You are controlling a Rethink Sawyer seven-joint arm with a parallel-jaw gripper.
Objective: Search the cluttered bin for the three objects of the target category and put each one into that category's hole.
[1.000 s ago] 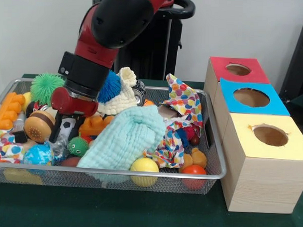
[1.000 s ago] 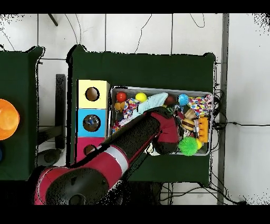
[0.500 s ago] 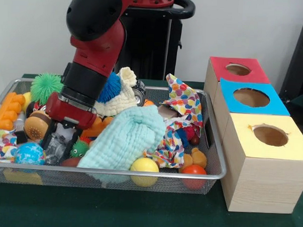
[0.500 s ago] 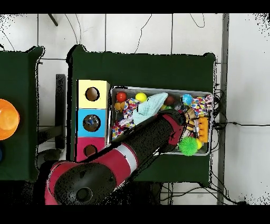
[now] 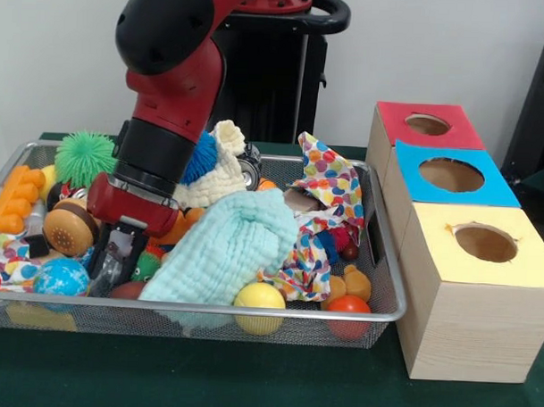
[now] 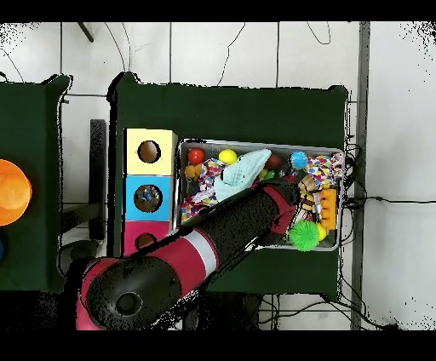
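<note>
Since a moment ago: gripper [image 5: 112, 262] has moved slightly down and toward the bin's middle, and the blue ball [image 5: 60, 276] beside it has shifted slightly sideways.

Front view, bin: wire mesh bin [image 5: 378, 234] packed full. Green spiky ball [image 5: 83, 156] at the back left, orange block [image 5: 11, 199] along the left edge, toy burger [image 5: 68, 228] just left of the wrist.
Front view, cloths: pale green cloth [image 5: 230, 242] heaped in the middle, cream knitted hat [image 5: 221, 166] behind it, spotted cloth [image 5: 324, 192] draped to the right.
Front view, front row: yellow ball [image 5: 259, 301] against the front wall, red ball [image 5: 347, 310] near the right corner, small brown figure [image 5: 351, 282] just above it.
Front view, gripper: down among the toys at the left, between the burger and the green cloth; a small green toy [image 5: 145, 264] lies right beside it.
Front view, fingers: pointing down with something pale and crinkled between them — whether they're clamped on it, I cannot tell.
Front view, boxes: three wooden boxes right of the bin, each with a round hole on top — red box [image 5: 424, 128] farthest back, blue box [image 5: 452, 178] in the middle, yellow box [image 5: 480, 255] nearest.

Overhead view, arm: red and black arm [image 6: 217, 238] slants across the bin, covering its centre.
Overhead view, surface: dark green surface [image 6: 230, 111] carries bin and boxes.
Overhead view, room: white tiled floor [image 6: 213, 51] beyond, cables trailing across it; an orange round object [image 6: 13, 191] on a second green table at the left.
</note>
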